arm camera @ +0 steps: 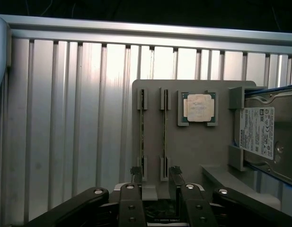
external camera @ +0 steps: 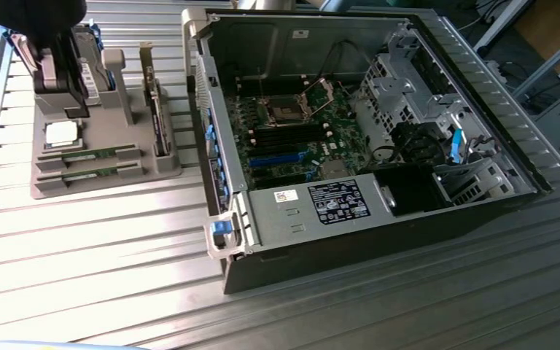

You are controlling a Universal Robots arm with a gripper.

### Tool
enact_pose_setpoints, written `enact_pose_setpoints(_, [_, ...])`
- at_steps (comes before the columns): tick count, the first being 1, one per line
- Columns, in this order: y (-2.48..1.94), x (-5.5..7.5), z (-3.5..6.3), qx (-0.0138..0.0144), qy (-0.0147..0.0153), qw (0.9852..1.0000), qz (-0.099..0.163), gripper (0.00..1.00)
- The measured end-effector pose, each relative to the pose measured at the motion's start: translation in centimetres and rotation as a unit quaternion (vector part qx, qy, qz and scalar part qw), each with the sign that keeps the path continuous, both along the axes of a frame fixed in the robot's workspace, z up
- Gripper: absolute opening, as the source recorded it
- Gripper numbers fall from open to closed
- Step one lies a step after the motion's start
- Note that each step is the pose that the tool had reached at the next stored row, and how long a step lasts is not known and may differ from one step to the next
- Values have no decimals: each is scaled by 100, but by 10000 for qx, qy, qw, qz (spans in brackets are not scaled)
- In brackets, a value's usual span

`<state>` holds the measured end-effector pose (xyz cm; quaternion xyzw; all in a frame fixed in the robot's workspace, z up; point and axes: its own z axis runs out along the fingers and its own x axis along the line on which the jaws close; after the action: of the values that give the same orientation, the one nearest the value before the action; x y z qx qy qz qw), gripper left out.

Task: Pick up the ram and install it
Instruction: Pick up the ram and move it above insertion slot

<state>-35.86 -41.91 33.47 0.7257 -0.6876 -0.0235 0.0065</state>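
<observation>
Two ram sticks stand on edge in slots of a grey holder tray [arm camera: 193, 146]: one ram stick [arm camera: 142, 127] and a second ram stick [arm camera: 164, 127] beside it. In the exterior view they lie at the tray's near end, ram stick [external camera: 90, 154] and ram stick [external camera: 90, 173]. My gripper [arm camera: 156, 176] is open and empty, hovering above the tray's edge just short of the sticks' ends, with one fingertip roughly in line with each stick. The dark arm [external camera: 37, 22] hangs over the tray's far end.
The tray also holds a CPU [arm camera: 199, 108], a hard drive [arm camera: 264, 132] and an upright card [external camera: 158, 109]. On the exterior view's right is an open PC case [external camera: 513, 168] with its green motherboard [external camera: 300, 124] and black memory slots [external camera: 280, 136]. The table is ribbed metal [external camera: 85, 248].
</observation>
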Motion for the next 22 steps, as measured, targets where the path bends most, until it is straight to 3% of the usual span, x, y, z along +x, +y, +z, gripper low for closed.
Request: enact_pose_setpoints(22, [-1, -4, -62, 0, 0, 10000, 0, 36])
